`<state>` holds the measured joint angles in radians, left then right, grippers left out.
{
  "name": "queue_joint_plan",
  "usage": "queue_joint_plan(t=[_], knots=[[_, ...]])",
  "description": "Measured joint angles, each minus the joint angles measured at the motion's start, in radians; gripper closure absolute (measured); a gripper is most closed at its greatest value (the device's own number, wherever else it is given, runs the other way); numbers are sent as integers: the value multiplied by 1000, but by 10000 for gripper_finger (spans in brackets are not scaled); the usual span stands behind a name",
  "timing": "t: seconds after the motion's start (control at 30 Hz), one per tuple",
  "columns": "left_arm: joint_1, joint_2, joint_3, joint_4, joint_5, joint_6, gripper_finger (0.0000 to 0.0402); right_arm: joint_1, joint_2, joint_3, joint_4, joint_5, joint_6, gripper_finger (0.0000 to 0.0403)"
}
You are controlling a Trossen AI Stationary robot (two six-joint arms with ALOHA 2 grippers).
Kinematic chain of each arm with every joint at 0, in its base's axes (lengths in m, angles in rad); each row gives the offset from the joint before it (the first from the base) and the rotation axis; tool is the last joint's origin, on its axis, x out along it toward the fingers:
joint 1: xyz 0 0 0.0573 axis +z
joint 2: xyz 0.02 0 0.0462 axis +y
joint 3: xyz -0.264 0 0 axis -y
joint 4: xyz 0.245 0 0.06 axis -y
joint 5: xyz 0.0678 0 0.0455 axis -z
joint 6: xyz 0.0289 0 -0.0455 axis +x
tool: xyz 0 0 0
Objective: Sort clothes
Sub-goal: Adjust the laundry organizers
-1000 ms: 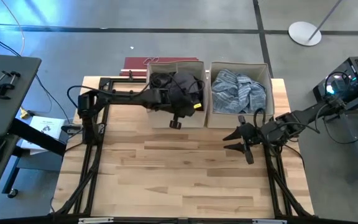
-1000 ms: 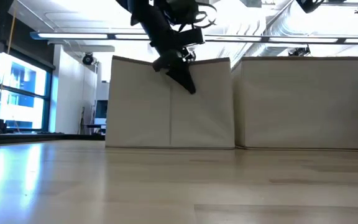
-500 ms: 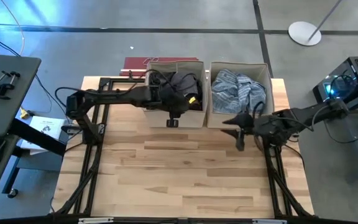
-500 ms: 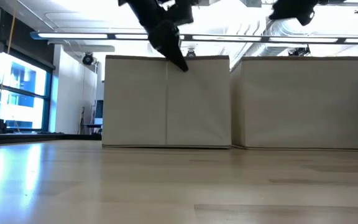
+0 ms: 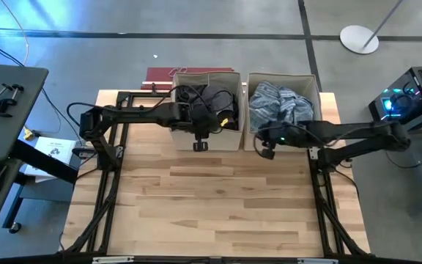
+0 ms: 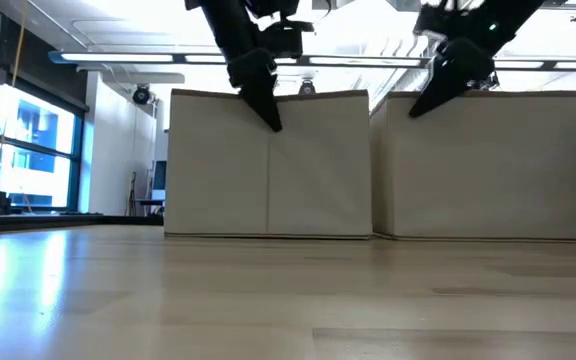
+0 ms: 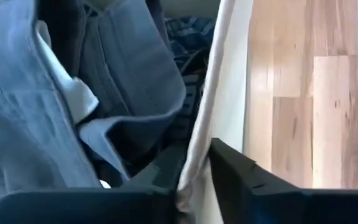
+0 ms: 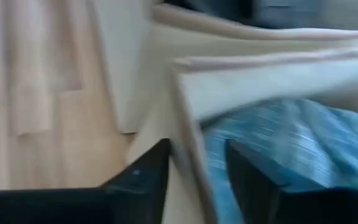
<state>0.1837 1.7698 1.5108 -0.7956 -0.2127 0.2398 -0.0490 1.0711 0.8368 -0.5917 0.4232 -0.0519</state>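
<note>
Wood tabletop (image 5: 218, 198) in the near half, no garments lying on it.

Left gripper (image 5: 200, 141) sits at the front wall of the left fabric box (image 5: 226, 139). Wrist view: fingers straddle the box rim, one inside, one outside, wall between them. Looks pinched on the wall, though I can't confirm firm contact.

Right gripper (image 5: 267, 147) is at the front-left corner of the right fabric box (image 5: 280, 139). Same picture from its wrist cam: fingers spread either side of the beige wall, apparently not clamped yet.

Clothes are all binned:
- left box: dark garments (image 5: 211, 103), grey-blue folds plus a bit of plaid showing in the left wrist view
- right box: light blue striped shirt (image 5: 284, 106) heaped to the rim

Risks, my read:
- walls are soft fabric, so a grip on the rim will fold or collapse the side rather than move the box
- pulling one box drags its neighbour; they stand touching
- inner left finger is right beside cloth, so it could snag a garment and haul it out over the rim
- striped shirt sits high, so tipping that box would spill it
</note>
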Motion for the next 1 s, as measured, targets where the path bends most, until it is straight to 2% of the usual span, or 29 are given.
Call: queue_joint_plan(t=[0.13, 0.2, 0.23, 0.4, 0.5, 0.67, 0.9, 1.0], knots=[[-3, 0, 1, -30, 2, -61, 383, -40, 90, 0, 87, -144, -54, 348], [-5, -4, 3, -59, 5, -119, 396, -45, 133, 0, 146, -182, -88, 386], [-9, -6, 4, -78, 8, -150, 395, -46, 152, 0, 179, -189, -112, 393], [-45, -8, 4, -134, -9, -231, 399, -46, 235, 3, 352, -285, -186, 394], [-66, -9, 3, -147, -33, -232, 400, -45, 266, 3, 400, -304, -236, 398], [-74, -7, 1, -151, -102, -206, 401, -45, 275, 3, 417, -328, -319, 400], [-39, -6, 1, -146, -96, -138, 400, -79, 277, 2, 434, -319, -404, 388], [-12, -6, 1, -135, -60, -134, 388, -83, 277, 2, 439, -315, -405, 364]])
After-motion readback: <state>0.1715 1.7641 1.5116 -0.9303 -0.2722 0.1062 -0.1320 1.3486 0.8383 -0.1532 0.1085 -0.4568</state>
